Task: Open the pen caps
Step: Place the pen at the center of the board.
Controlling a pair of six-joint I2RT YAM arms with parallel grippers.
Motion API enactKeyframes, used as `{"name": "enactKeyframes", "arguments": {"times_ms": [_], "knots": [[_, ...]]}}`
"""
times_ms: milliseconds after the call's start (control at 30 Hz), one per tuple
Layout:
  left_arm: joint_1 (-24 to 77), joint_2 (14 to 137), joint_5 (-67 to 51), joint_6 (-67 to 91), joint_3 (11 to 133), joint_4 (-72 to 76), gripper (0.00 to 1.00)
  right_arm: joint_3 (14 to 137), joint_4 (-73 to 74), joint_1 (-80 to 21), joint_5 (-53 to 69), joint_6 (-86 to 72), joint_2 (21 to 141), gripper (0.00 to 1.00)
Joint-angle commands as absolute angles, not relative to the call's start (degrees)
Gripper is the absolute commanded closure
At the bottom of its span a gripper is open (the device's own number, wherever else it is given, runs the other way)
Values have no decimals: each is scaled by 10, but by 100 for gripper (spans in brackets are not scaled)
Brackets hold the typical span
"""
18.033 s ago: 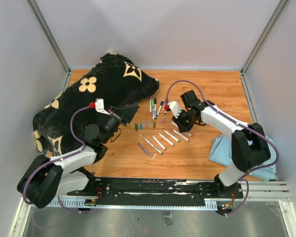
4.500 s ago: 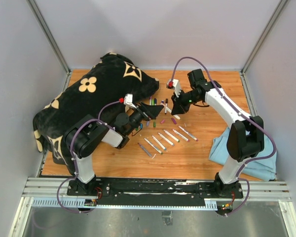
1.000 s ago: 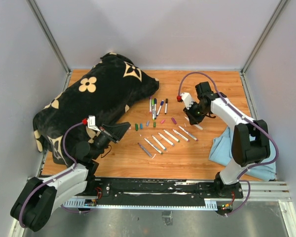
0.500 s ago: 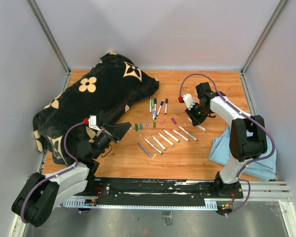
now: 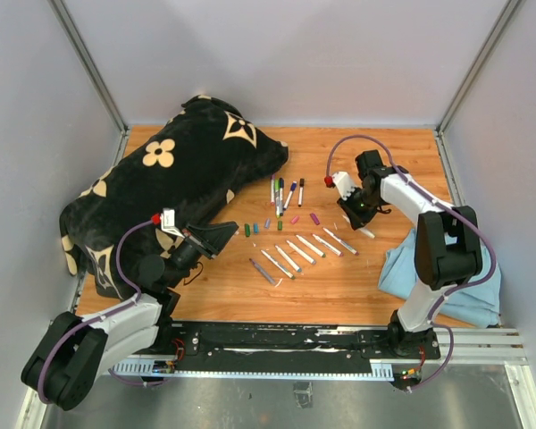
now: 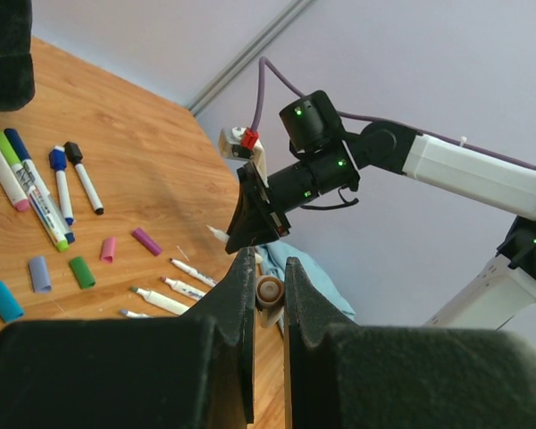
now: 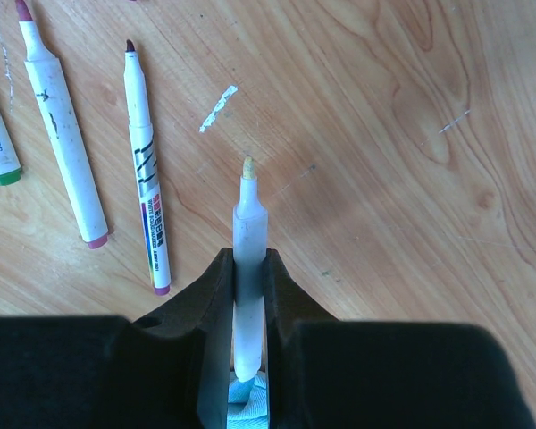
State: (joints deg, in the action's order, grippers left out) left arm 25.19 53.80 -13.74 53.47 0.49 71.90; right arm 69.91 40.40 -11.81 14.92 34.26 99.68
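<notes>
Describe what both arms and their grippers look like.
Both the left arm and right arm have white boxy links between black rounded joints. A purple cable loops along each to a white wrist mount with a red connector. The left gripper and right gripper are matte black and wedge-shaped. Small green lights glow on the right arm's joints.

Ref = marker row point(image 5: 300, 251), mid-table point(image 5: 384, 161). Loose caps point(image 5: 280, 224) lie in a line just behind it. Capped pens point(image 5: 280, 192) sit side by side behind those. Cushion point(image 5: 179, 170) is left of + behind the row. Cloth point(image 5: 397, 268) is right of the row at the table's right edge, w/ the R arm passing over it. R gripper point(image 5: 359, 219) is just right of the row's right end, held marker point(image 7: 248, 223) between its fingers. L gripper point(image 5: 235, 231) is left of the row, stub point(image 6: 269, 290) between its fingers, prob a cap, view too poor to be sure.
</notes>
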Motion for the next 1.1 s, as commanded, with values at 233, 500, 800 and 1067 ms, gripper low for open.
{"name": "enactKeyframes", "arguments": {"times_ms": [233,500,800,1067], "knots": [[248,542,-146,535,-6,739,100,719,417,-109,137,335,1021,89],[248,549,-149,536,-5,743,100,724,414,-109,154,327,1036,86],[248,575,-159,546,-1,766,100,725,411,-112,176,316,1056,82],[248,604,-169,558,-1,797,100,729,416,-116,172,315,1070,74]]}}
